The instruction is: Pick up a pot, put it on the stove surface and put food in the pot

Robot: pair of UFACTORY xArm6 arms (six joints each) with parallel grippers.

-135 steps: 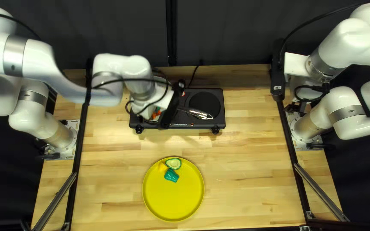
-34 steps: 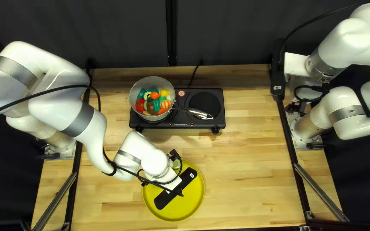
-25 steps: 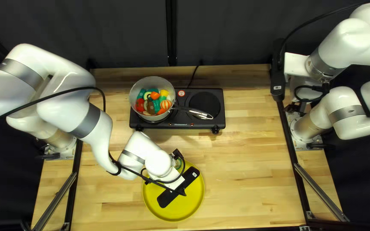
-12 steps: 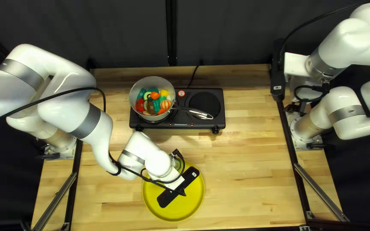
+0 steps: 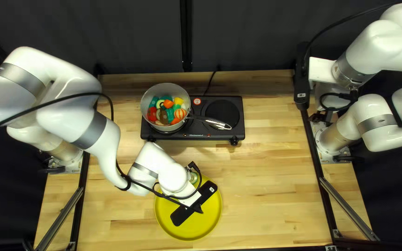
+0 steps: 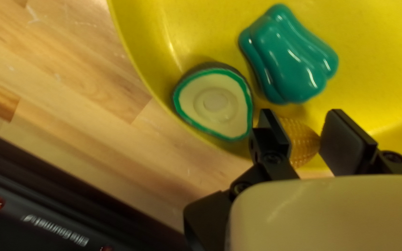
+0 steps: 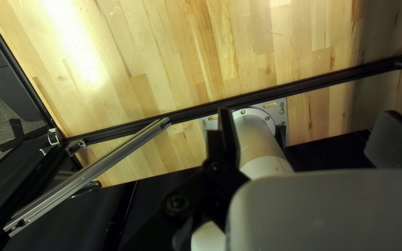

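— Since the earlier frame, what's moved?
— Left arm [image 5: 81, 122]: it was over the pot [image 5: 165, 87] and now reaches over the yellow plate [image 5: 188, 236], nearest on the table [image 5: 275, 186]. Pot and plate have stayed put.
— And its fingers?
— On the left gripper [image 5: 185, 211] the 2 fingers are clenched on the corn [image 6: 302, 139], 1 to each side, at the plate's rim.
— What else is on the plate?
— 2 more pieces: a green pepper [image 6: 289, 56], and an avocado half [image 6: 213, 101] just beside the left gripper's fingers, on the side toward the stove [image 5: 239, 132].
— Where's the pot, then?
— Beyond the plate, on 1 of the stove's 2 burners, the one nearer the left arm's base. Its handle [image 5: 217, 123] reaches across toward the other burner [image 5: 222, 112].
— Anything in it?
— Plenty of toy food [image 5: 169, 111]: red, green, orange, yellow and brown pieces.
— And the right gripper [image 5: 302, 88]?
— Well apart from the stove, at the right of the top left view, its 2 fingers spread wide, released.
— Farthest off?
— Just the dark curtain [image 5: 257, 37], behind the table.
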